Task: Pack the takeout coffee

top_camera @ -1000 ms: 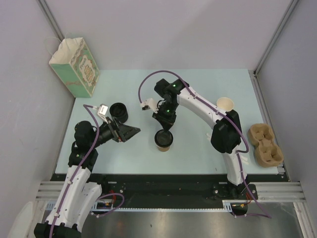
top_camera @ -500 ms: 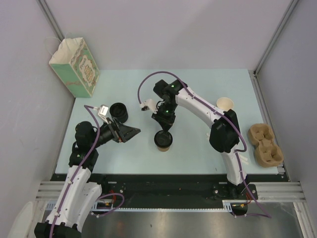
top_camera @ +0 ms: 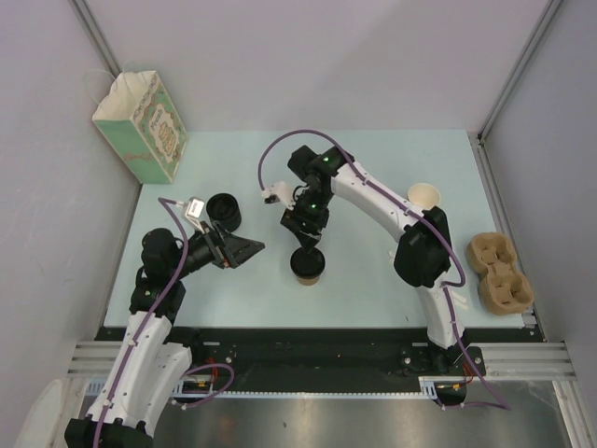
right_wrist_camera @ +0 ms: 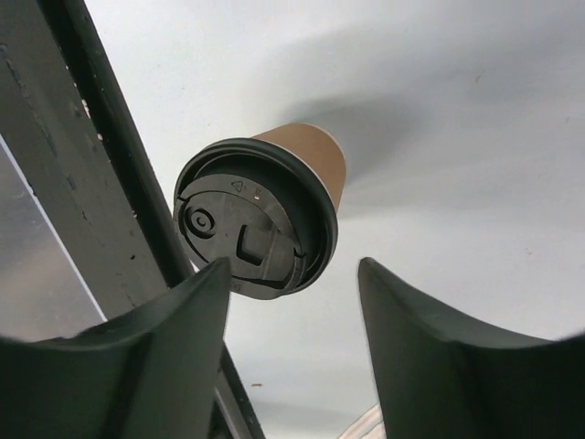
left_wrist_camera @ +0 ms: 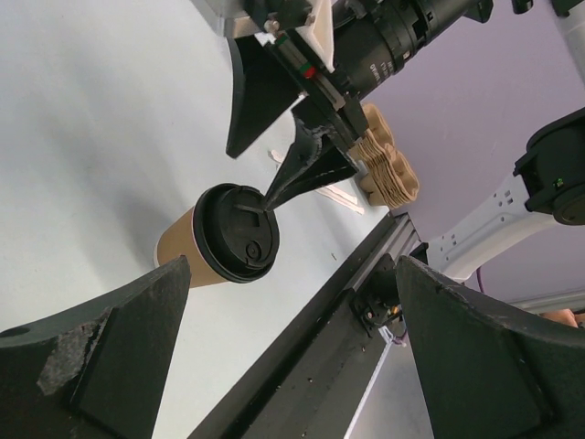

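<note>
Takeout coffee (top_camera: 309,265): upright on the table (top_camera: 420,149), black lid on, tan wall showing beneath it. It's my landmark for everything here.
Right gripper (top_camera: 308,245): hanging directly over the coffee, pointing down at the lid. Jaws are opening but still narrower than the lid, with one finger on each side of my right wrist view.
Right fingertip (left_wrist_camera: 277,192): from the left wrist it sits at the lid's rim. Touching or a hair off, I cannot tell.
Left gripper (top_camera: 252,247): left of the coffee and apart from it, aimed at it sideways. Jaws are spread wide and pinch nothing.
Near edge: the table's front edge and black rail (top_camera: 308,338) run close by the coffee, on my base side.
Room right: bare tabletop from the coffee out to my right arm's lower link.
Room left: a strip of bare table between the coffee and my left fingers.
Stack of lids (top_camera: 224,210): left and back of the coffee, just beyond my left wrist.
Lidless cups (top_camera: 424,196): right and back of the coffee, well apart.
Cup carriers (top_camera: 500,273): far right of the coffee, at the table's right edge.
Paper bag (top_camera: 140,126): far back-left of the coffee, at the table's corner.
</note>
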Action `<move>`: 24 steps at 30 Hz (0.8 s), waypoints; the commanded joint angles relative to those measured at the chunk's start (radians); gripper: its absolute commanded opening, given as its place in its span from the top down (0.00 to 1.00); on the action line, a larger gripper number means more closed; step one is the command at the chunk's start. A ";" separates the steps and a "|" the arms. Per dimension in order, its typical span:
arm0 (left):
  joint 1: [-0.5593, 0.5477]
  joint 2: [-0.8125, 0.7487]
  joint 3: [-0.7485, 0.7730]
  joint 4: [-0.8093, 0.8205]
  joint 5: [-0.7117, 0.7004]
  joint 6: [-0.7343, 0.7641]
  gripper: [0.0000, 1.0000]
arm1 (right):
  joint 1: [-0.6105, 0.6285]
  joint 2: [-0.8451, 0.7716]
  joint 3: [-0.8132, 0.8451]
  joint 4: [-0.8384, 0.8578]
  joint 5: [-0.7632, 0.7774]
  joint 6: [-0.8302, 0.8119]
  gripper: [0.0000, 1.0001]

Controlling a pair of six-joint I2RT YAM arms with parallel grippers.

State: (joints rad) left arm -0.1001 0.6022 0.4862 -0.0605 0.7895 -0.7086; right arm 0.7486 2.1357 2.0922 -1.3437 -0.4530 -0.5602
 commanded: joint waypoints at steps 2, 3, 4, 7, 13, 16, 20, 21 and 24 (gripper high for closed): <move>0.010 0.004 0.003 0.045 0.028 -0.011 0.01 | -0.003 -0.051 0.080 -0.172 -0.012 0.005 0.28; 0.010 0.005 0.009 0.044 0.033 -0.009 0.01 | -0.003 -0.062 0.081 -0.172 -0.015 0.005 0.25; 0.008 0.016 0.014 0.044 0.036 -0.003 0.01 | -0.006 -0.089 0.083 -0.170 -0.019 0.005 0.22; 0.008 0.043 0.038 0.047 0.079 0.006 0.01 | -0.026 -0.153 0.075 -0.172 -0.029 0.002 0.11; 0.008 0.117 0.081 0.056 0.194 0.014 0.00 | -0.113 -0.263 0.008 -0.172 -0.122 0.000 0.00; -0.003 0.166 0.080 0.114 0.255 -0.017 0.00 | -0.193 -0.321 -0.103 -0.158 -0.231 0.005 0.00; -0.065 0.225 0.080 0.168 0.275 -0.034 0.03 | -0.300 -0.399 -0.315 -0.054 -0.467 0.078 0.01; -0.103 0.249 0.080 0.177 0.275 -0.035 0.05 | -0.322 -0.405 -0.352 0.018 -0.514 0.107 0.03; -0.174 0.290 0.083 0.215 0.263 -0.054 0.19 | -0.361 -0.447 -0.501 0.180 -0.732 0.241 0.13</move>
State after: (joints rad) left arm -0.1947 0.8539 0.5266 0.0582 1.0122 -0.7353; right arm 0.4248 1.7271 1.7210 -1.3117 -0.8600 -0.4747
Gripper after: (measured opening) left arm 0.921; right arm 0.913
